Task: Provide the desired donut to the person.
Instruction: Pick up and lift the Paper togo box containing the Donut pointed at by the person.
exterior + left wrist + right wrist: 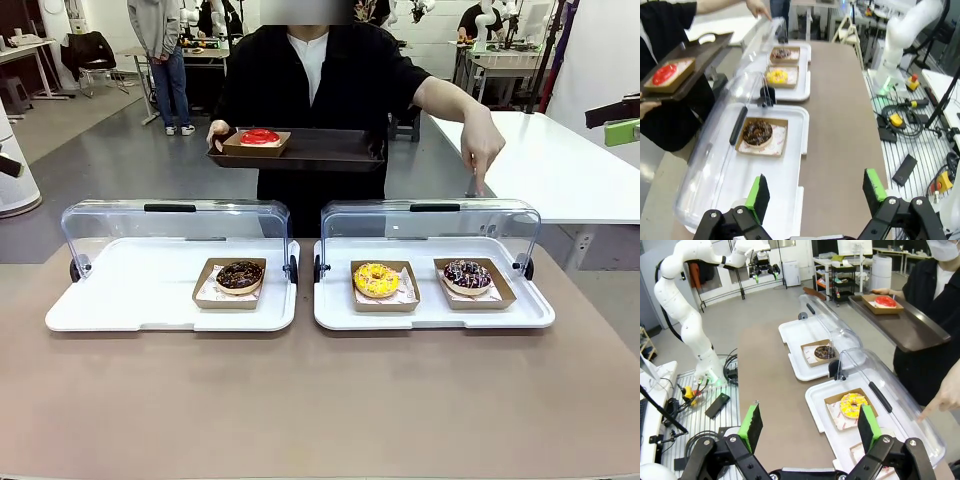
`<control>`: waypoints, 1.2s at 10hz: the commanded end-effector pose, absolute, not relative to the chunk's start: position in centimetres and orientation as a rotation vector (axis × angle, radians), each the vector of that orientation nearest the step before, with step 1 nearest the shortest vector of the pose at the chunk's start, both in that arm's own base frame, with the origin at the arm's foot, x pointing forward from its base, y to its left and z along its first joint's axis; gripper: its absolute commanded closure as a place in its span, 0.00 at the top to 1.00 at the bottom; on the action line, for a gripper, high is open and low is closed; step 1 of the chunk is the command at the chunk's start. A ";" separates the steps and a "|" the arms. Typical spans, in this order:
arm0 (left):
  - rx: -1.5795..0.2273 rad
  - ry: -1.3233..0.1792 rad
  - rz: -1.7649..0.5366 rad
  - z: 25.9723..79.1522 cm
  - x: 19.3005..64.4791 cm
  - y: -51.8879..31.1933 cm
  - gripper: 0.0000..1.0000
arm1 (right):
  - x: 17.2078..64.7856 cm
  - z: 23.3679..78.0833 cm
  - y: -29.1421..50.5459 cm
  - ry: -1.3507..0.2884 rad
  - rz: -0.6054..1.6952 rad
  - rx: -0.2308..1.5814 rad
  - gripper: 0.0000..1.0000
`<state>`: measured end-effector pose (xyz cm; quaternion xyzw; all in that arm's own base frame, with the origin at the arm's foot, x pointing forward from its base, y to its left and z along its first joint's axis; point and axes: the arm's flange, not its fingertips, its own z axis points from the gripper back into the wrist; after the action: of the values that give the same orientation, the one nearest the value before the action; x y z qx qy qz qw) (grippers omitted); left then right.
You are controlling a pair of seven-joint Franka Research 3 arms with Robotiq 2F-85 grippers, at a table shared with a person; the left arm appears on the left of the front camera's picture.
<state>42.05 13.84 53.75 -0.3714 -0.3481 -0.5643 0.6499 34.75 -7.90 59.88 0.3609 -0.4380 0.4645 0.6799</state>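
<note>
The left fingers (pixel 760 197) and right fingers (pixel 866 427) both gape wide, gripping nothing. On the right tray (pixel 430 322) sit 2 donuts, a yellow donut (pixel 376 279) and a sprinkled donut (pixel 467 274). The person's hand (pixel 480 150) points down onto its open lid (pixel 430 222), behind the sprinkled one. Left of that tray, the left tray (pixel 130 290) holds a chocolate donut (pixel 239 275).

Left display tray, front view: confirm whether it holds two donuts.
No, the left display tray holds a single chocolate donut in a brown paper boat.

There are four donuts: red donut (pixel 260 136), chocolate donut (pixel 240 275), yellow donut (pixel 376 279), sprinkled donut (pixel 467 273). Two white trays: left white tray (pixel 130 292), right white tray (pixel 430 316). One dark tray (pixel 335 150).
</note>
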 end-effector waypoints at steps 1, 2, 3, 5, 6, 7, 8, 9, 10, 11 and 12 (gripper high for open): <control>-0.890 -0.855 -1.262 54.1 42.0 14.5 0.98 | 35.0 60.0 -7.7 -1.005 1.047 0.828 1.00; -0.887 -0.852 -1.262 54.2 42.1 14.6 0.98 | 35.0 60.0 -7.7 -1.005 1.047 0.828 1.00; -0.882 -0.848 -1.258 54.2 42.0 14.6 0.98 | 35.0 60.0 -7.7 -1.005 1.047 0.828 1.00; -0.884 -0.843 -1.263 54.3 42.2 14.8 0.98 | 35.0 60.0 -7.7 -1.005 1.047 0.828 1.00; -0.877 -0.840 -1.257 54.1 41.9 14.4 0.98 | 35.0 60.0 -7.7 -1.005 1.047 0.828 1.00; -0.877 -0.840 -1.257 54.1 41.9 14.4 0.98 | 35.0 60.0 -7.7 -1.005 1.047 0.828 1.00; -0.877 -0.840 -1.257 54.1 41.9 14.4 0.98 | 35.0 60.0 -7.7 -1.005 1.047 0.828 1.00; -0.877 -0.840 -1.257 54.1 41.9 14.4 0.98 | 35.0 60.0 -7.7 -1.005 1.047 0.828 1.00; -0.877 -0.840 -1.257 54.1 41.9 14.4 0.98 | 35.0 60.0 -7.7 -1.005 1.047 0.828 1.00; -0.877 -0.840 -1.257 54.1 41.9 14.4 0.98 | 35.0 60.0 -7.7 -1.005 1.047 0.828 1.00; -0.877 -0.840 -1.257 54.1 41.9 14.4 0.98 | 35.0 60.0 -7.7 -1.005 1.047 0.828 1.00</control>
<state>41.99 14.40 54.05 -0.3853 -0.3676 -0.5517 0.6419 34.75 -7.90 59.88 0.3609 -0.4380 0.4645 0.6799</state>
